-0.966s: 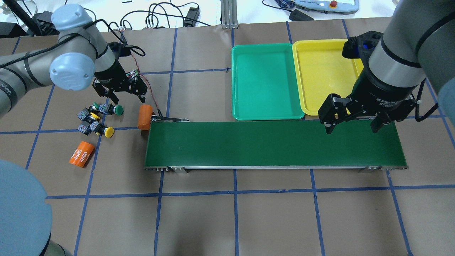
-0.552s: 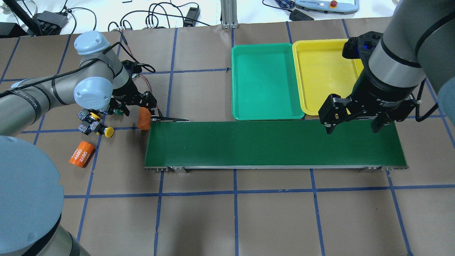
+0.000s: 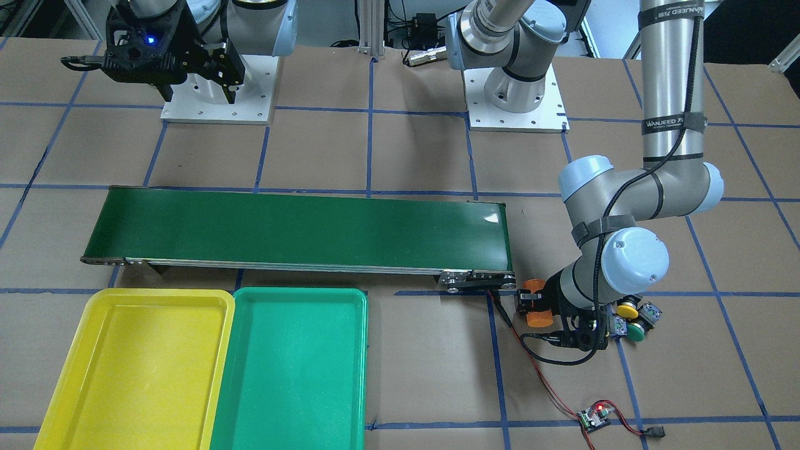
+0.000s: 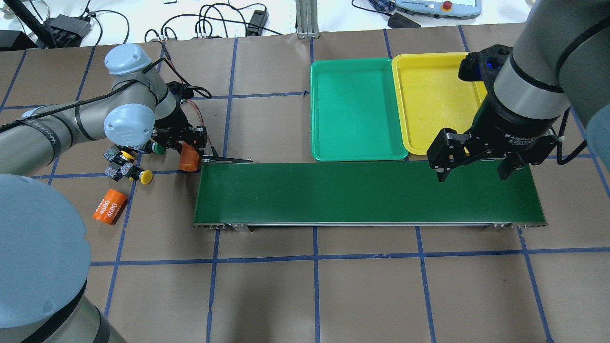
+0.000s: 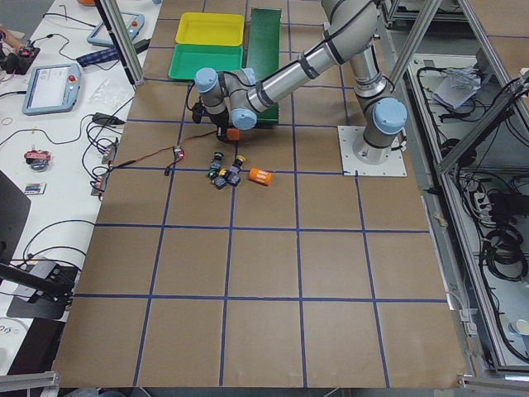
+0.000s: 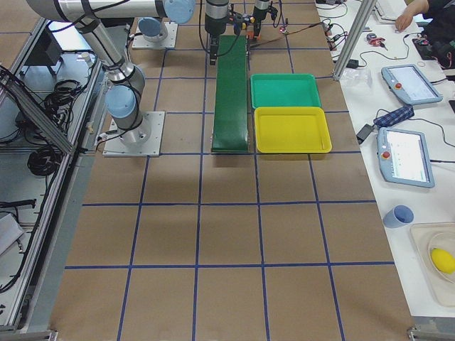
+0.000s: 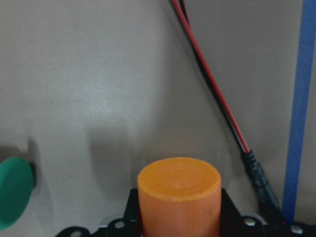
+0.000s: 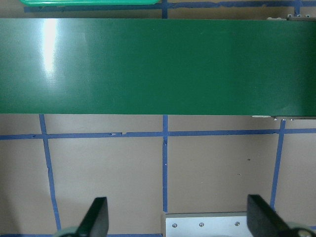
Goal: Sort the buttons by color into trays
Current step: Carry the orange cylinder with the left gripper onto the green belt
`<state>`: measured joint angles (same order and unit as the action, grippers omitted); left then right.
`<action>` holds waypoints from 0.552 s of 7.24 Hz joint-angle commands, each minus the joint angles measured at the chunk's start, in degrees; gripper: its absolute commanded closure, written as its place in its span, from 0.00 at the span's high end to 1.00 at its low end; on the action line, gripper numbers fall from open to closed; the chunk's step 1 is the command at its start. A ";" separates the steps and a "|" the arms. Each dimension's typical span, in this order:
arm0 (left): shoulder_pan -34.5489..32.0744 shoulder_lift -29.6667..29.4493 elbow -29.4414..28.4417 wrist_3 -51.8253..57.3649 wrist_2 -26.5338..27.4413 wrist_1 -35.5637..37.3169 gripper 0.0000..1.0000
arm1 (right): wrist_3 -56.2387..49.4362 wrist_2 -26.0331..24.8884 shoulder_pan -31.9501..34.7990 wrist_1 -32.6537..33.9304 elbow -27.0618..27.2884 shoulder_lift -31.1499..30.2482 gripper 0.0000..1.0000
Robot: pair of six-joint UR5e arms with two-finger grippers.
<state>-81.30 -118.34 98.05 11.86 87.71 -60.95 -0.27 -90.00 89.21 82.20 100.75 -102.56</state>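
The left gripper [image 4: 190, 148] is set low over the table at the end of the conveyor belt [image 4: 367, 193] that lies away from the trays. An orange cylinder [image 4: 188, 162] is taken between its fingers. In the left wrist view the cylinder's end face fills the lower middle and dark finger parts are pressed to both of its sides, so it is judged to be pinched rather than merely straddled. As the cylinder is no part of the sorting, the grip is best read as a clearing move: the cylinder lies between the buttons [image 5: 223, 171] and the belt's end, just beside a green-capped button [image 4: 157, 148], and room is probably being made. The buttons are gathered in a small cluster on the paper-covered table beside the left wrist, and none is held. Two yellow caps and one green cap can be made out from overhead, and whatever else is there is hidden under the arm. The green tray [image 4: 357, 109] and the yellow tray [image 4: 429, 95] are laid side by side, rims meeting, along the belt's far edge at its other end. Nothing is seen in either, so the sorting is judged not yet begun. The right gripper [image 4: 472, 174] is hung above that end of the belt with its fingers spread wide and nothing between them, a posture suited to receiving buttons sent along the belt. A red-and-black cable [image 7: 212, 79] runs close beside the held cylinder and could be snagged.
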 commanded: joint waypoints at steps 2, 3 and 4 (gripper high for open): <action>-1.04 10.81 -0.41 0.01 -0.17 -10.57 0.00 | 0.00 0.09 0.00 0.07 0.06 -0.09 1.00; -2.27 13.46 1.43 -1.30 -0.78 -13.98 0.00 | 0.00 -0.08 0.00 -0.02 0.06 0.00 1.00; -6.72 15.31 6.23 -6.80 -0.70 -12.19 0.00 | 0.00 0.00 0.00 -0.02 0.06 -0.09 1.00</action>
<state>-84.11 -106.02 99.93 9.72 87.15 -72.87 -0.27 -90.01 89.21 82.21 100.81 -102.61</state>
